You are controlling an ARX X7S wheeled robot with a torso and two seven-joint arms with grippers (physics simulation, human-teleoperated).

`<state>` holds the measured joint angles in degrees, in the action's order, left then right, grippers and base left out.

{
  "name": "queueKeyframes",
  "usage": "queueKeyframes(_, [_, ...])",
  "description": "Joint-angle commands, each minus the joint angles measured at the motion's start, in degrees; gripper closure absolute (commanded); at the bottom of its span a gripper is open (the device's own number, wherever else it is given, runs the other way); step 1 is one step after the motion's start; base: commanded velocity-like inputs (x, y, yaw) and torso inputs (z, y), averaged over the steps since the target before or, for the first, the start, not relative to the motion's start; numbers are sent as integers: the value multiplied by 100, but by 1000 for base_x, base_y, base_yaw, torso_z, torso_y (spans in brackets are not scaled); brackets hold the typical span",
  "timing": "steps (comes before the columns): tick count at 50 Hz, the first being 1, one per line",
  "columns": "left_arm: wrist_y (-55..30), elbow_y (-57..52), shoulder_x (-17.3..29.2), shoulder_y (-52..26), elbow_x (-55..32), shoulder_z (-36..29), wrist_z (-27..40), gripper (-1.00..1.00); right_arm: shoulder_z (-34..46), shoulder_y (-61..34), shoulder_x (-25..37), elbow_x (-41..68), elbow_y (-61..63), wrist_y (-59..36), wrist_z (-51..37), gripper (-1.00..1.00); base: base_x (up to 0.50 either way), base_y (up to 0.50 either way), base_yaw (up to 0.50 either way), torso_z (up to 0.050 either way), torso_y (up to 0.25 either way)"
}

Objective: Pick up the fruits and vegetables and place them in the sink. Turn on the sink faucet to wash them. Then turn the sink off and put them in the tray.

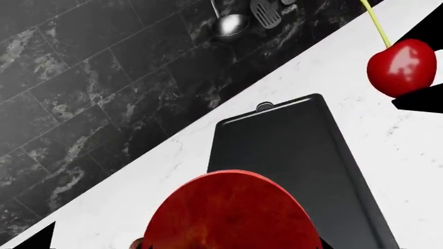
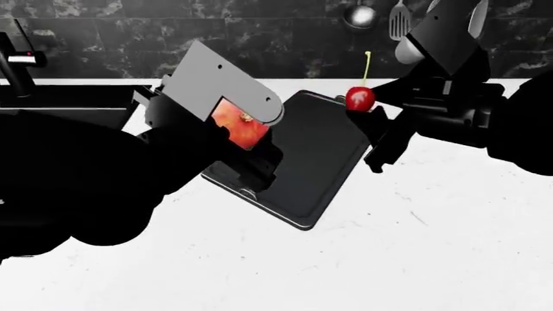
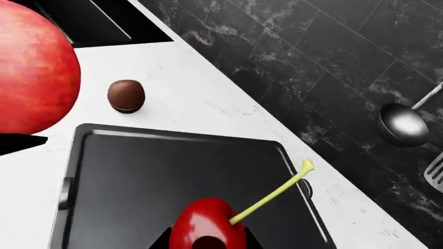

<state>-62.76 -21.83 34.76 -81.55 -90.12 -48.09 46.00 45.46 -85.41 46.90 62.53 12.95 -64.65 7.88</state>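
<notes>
My left gripper (image 2: 246,133) is shut on the round red fruit (image 2: 239,127), held above the left end of the black tray (image 2: 320,155); the fruit shows at the bottom of the left wrist view (image 1: 232,212). My right gripper (image 2: 367,110) is shut on the red cherry (image 2: 361,98) with its green stem up, above the tray's far edge; it shows in the right wrist view (image 3: 206,225). The dark brown teardrop piece (image 3: 126,96) lies on the white counter beside the tray. The sink (image 2: 61,97) and the faucet (image 2: 15,61) are at the far left.
A steel ladle (image 2: 361,15) and a spatula (image 2: 397,19) hang on the dark marble wall behind the counter. The white counter (image 2: 415,246) stretches in front of and right of the tray.
</notes>
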Motion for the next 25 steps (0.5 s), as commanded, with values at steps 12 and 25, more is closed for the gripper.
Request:
queueKeyframes(12, [38,35,-19,-61,4,-13,76,100,-51,22,-12,12,2,89,8,100,110,-35,0,0,1])
queueKeyframes(25, [41,481,-511,-139,511,-341,-326,100,-78,-54,-52,43,-38,72,-12,100,8,0,0,1,1])
